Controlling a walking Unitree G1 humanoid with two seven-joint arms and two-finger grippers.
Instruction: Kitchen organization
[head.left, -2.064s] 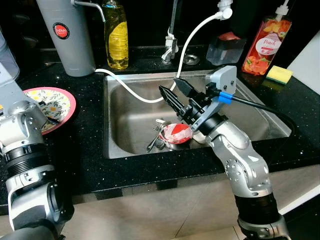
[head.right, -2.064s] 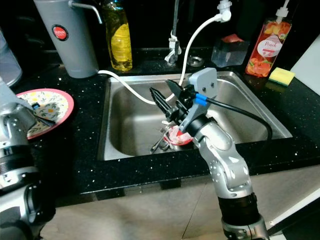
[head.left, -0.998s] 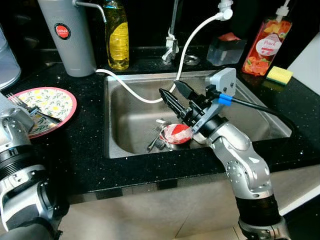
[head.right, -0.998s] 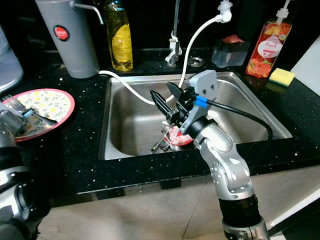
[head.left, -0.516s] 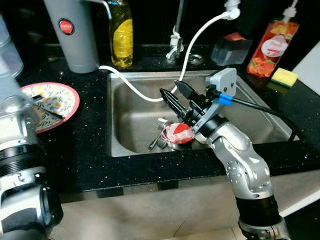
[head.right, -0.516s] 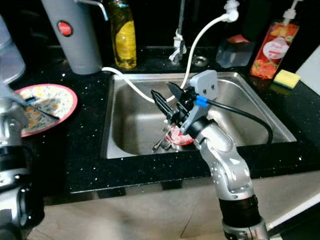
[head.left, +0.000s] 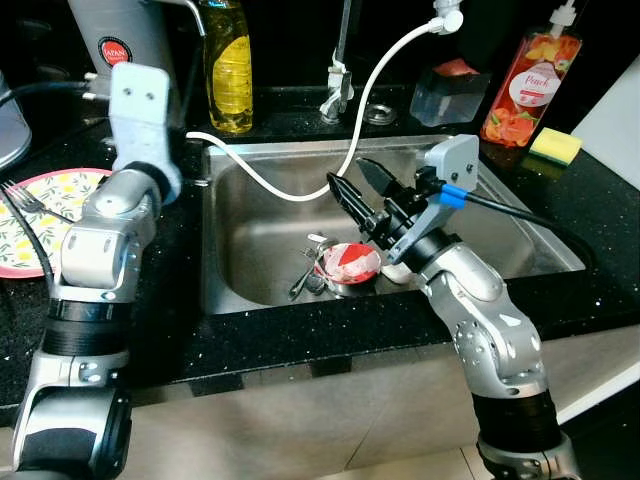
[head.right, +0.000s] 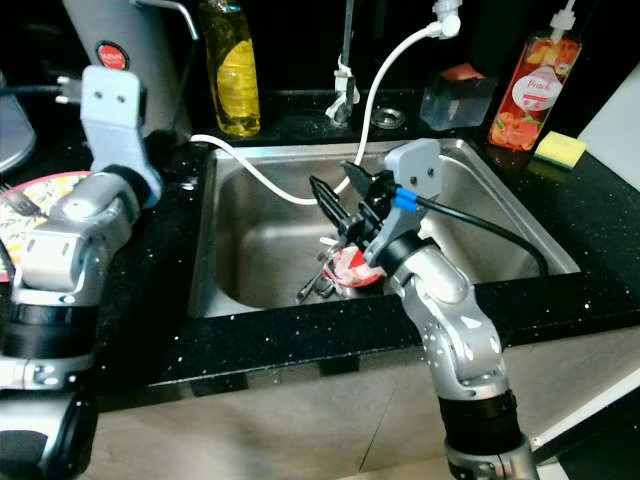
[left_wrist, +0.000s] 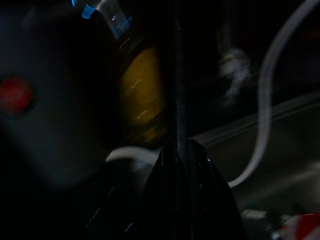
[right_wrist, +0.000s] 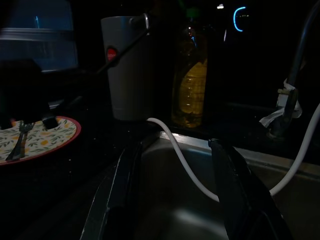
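Little is done: the red-patterned bowl (head.left: 350, 262) and cutlery (head.left: 305, 280) lie in the sink (head.left: 520, 225); right claw (head.left: 356, 200) hovers spread, left claw (left_wrist: 181, 165) pressed together.

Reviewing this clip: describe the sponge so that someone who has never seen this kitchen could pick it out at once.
Start at the steel sink set in the black counter and go to its far right corner. There a red-orange peach soap bottle with a pump stands, and the sponge lies on the counter just to its right. It is a small flat yellow block, the only yellow thing on that side.
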